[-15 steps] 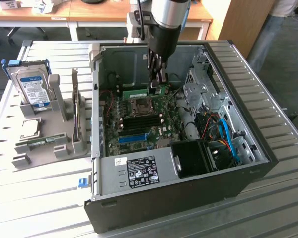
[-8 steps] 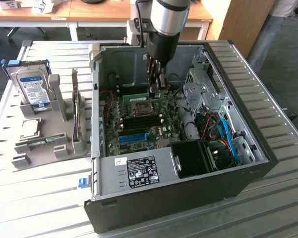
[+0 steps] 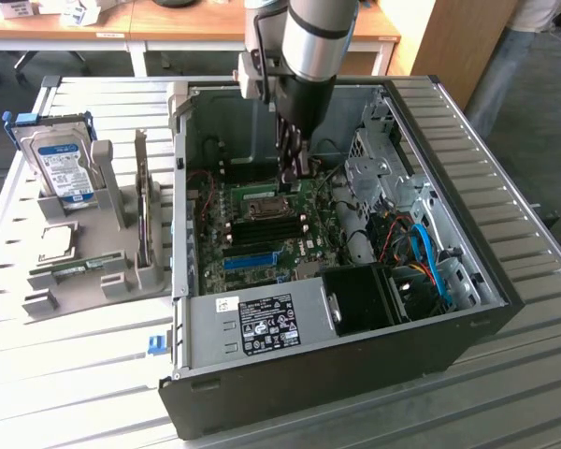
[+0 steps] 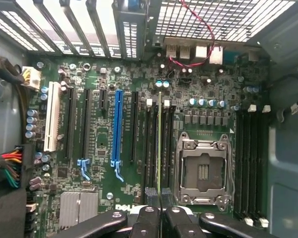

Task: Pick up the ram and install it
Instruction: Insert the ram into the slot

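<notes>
Item: ram (image 4: 159, 144), seen edge-on, one end pinched in the tool (image 4: 159, 197), which is pressed together on it. Location: held in the air above the black memory slots (image 4: 150, 144) just beside the processor socket (image 4: 203, 171), on the side facing the blue expansion slot (image 4: 117, 129). It is not seated. Handling note: likely best kept upright, parallel to the socket's edge, notch to key, pressed straight and evenly, no twist

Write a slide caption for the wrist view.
Gripper shut on the ram, held edge-on in line with the black memory slots beside the processor socket.
</notes>
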### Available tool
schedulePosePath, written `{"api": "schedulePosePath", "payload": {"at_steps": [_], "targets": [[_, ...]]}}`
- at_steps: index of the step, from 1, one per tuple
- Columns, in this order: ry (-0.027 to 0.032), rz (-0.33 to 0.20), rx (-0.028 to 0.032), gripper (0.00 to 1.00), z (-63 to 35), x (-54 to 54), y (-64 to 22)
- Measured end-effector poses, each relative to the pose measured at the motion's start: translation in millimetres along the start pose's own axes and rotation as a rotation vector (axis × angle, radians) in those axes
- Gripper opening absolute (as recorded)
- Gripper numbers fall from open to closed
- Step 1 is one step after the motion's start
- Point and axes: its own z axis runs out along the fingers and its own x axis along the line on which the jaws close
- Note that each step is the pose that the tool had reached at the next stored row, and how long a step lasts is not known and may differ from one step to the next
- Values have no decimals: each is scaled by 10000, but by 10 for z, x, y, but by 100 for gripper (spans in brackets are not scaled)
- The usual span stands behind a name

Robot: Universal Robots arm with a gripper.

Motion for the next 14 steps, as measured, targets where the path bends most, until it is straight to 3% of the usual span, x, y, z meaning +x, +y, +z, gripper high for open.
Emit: {"api": "schedulePosePath", "payload": {"at_steps": [6,14], "targets": [[0,13,0,12,107,7,-7],[-4,13,3,12,131,8,-9]]}}
